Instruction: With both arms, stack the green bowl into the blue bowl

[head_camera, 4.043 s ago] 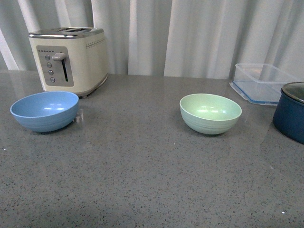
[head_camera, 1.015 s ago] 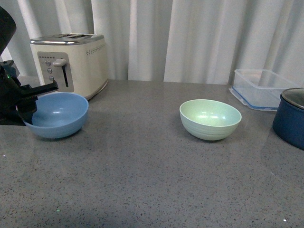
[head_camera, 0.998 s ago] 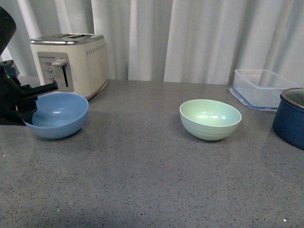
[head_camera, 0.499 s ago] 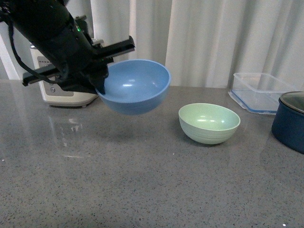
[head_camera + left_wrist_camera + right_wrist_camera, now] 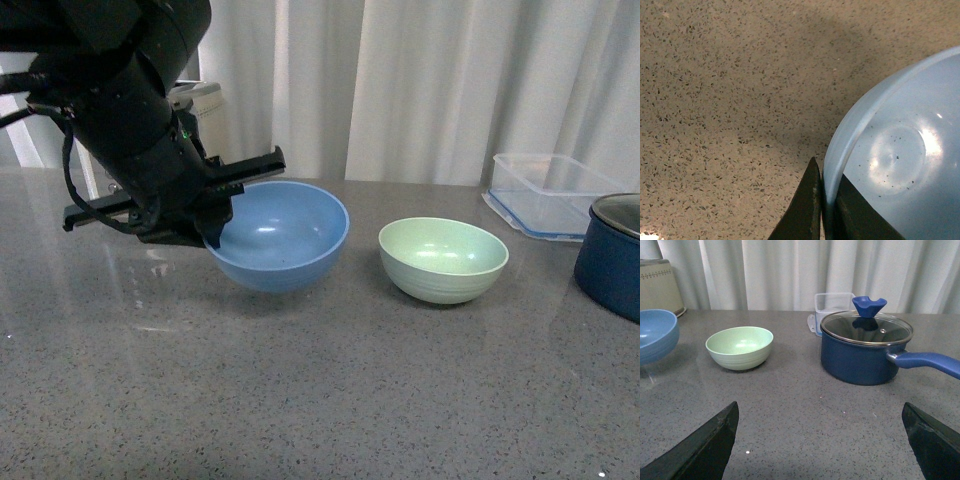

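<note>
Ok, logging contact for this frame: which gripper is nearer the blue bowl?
Left. The left gripper pinches the rim of the blue bowl; the right gripper hangs open, well clear of it.

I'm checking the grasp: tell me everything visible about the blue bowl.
The blue bowl is light sky-blue, round, plastic-looking, mouth up, empty but for dark specks. The left gripper pinches its rim, one jaw inside, one outside. It is apart from the green bowl; contact with the counter is unclear.
</note>
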